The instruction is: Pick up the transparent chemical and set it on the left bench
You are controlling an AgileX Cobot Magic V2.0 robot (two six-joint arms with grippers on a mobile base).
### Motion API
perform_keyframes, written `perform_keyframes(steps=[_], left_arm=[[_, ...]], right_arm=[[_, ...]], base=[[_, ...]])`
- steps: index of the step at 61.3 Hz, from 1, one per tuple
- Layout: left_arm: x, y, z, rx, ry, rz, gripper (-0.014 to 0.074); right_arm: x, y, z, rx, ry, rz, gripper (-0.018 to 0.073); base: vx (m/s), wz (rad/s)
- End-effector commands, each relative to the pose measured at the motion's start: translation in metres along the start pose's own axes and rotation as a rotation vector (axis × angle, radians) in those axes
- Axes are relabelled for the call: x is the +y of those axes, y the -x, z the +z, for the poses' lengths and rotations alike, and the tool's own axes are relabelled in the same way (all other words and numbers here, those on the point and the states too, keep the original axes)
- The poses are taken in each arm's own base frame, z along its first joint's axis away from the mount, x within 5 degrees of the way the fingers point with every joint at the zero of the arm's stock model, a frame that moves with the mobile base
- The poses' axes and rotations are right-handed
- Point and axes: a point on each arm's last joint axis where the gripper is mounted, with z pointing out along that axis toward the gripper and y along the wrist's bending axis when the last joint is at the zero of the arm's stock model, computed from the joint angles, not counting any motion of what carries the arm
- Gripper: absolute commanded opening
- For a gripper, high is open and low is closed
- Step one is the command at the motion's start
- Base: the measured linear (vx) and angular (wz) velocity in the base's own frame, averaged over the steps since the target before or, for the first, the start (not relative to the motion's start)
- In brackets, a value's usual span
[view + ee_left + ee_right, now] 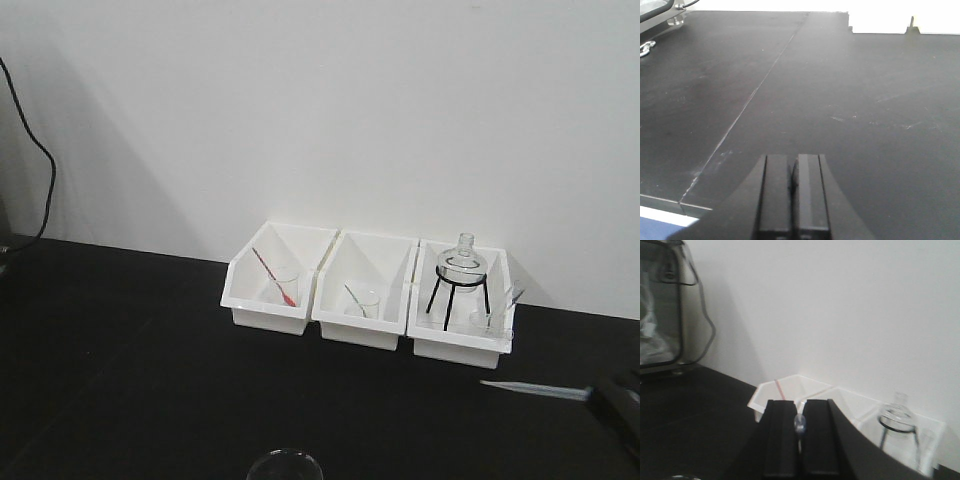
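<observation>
The transparent chemical (285,463) is a clear glass beaker; only its round rim shows at the bottom edge of the front view, on the black countertop (120,370). My right gripper (598,393) is at the right edge, shut on a thin clear dropper (535,389) that points left, well right of the beaker. In the right wrist view the jaws (800,412) pinch the dropper (800,424). My left gripper (792,165) is shut and empty, low over the bare black bench (840,100). It is out of the front view.
Three white bins (365,290) stand against the white wall. The left (285,290) and middle (366,303) bins hold tiny beakers with sticks; the right holds a round flask on a black tripod (460,275). A metal appliance (660,310) stands far left. A black cable (40,170) hangs down the wall.
</observation>
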Motion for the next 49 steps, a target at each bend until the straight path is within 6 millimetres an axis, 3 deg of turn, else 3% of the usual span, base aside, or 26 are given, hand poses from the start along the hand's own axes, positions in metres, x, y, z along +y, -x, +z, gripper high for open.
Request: perform_keyframes(steps=[1,8,19,29,37,49], left_arm=[[0.0,0.003,-0.001,-0.081,0.002,-0.009,-0.0003],[0.0,0.003,-0.001,-0.081,0.002,-0.009,-0.0003],[0.0,0.003,-0.001,-0.081,0.002,-0.009,-0.0003],[0.0,0.003,-0.001,-0.081,0.002,-0.009,-0.0003],[0.0,0.003,-0.001,-0.081,0.002,-0.009,-0.0003],[0.0,0.003,-0.001,-0.081,0.002,-0.009,-0.0003]], right_arm=[[0.008,0.028,0.029,-0.063,0.155,0.007,0.001],[0.02,0.033,0.072,-0.001,0.272,0.013,0.001],[0.054,0.009,0.122,0.153,0.394,0.038,0.001],[0.08,-0.022,0.138,0.312,0.436,0.023,0.0013],[0.087,-0.046,0.146,0.393,0.451,-0.001,0.003],[0.09,-0.065,0.152,0.449,0.457,0.007,0.0186]], base=[[0.0,0.0],[0.0,0.0],[0.0,0.0],[0.0,0.0],[0.0,0.0],[0.0,0.0]])
